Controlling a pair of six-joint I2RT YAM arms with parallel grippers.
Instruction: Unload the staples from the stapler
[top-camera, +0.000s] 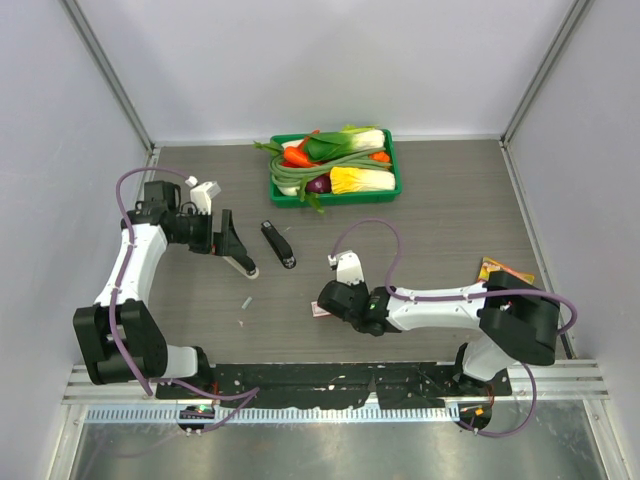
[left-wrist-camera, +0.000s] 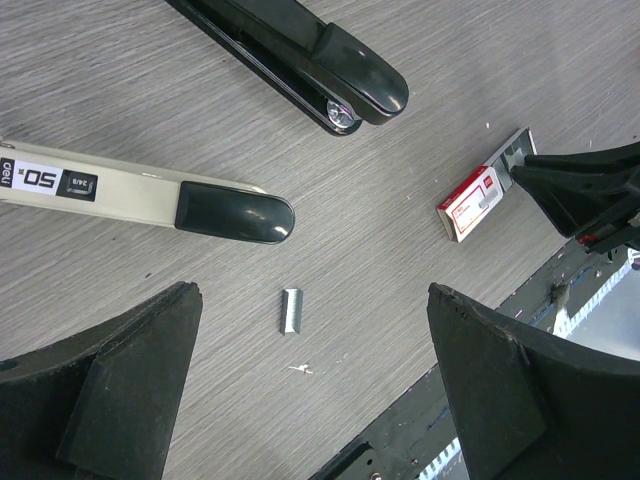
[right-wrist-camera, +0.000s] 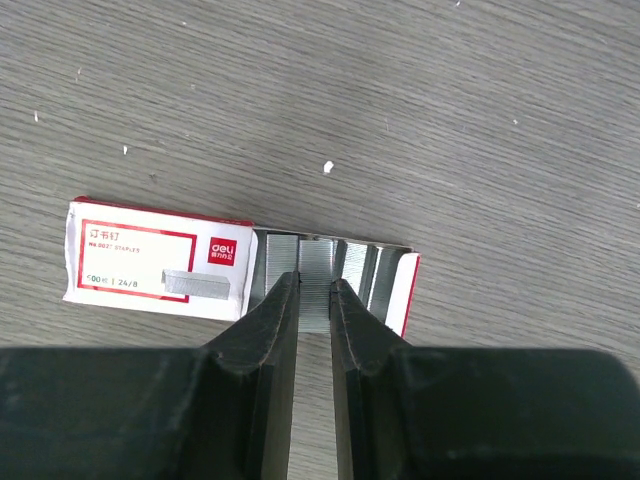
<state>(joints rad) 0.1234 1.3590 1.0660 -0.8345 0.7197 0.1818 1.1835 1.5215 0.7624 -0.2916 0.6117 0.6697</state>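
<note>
A black stapler (top-camera: 278, 244) lies shut on the table and also shows in the left wrist view (left-wrist-camera: 300, 50). A beige stapler with a black tip (left-wrist-camera: 150, 195) lies beside it. One short silvery staple strip (left-wrist-camera: 290, 310) lies loose on the table, below and between the fingers of my open, empty left gripper (left-wrist-camera: 310, 295). In the top view the strip (top-camera: 245, 301) lies just in front of the left gripper (top-camera: 235, 250). My right gripper (right-wrist-camera: 315, 285) is shut on a staple strip (right-wrist-camera: 316, 262) inside the open red-and-white staple box (right-wrist-camera: 150, 262); the box (top-camera: 320, 311) lies at the table's front middle.
A green tray (top-camera: 396, 170) of vegetables stands at the back middle. An orange-yellow packet (top-camera: 505, 270) lies at the right edge. A black rail (top-camera: 330, 380) runs along the near edge. Grey walls close in the left, right and back.
</note>
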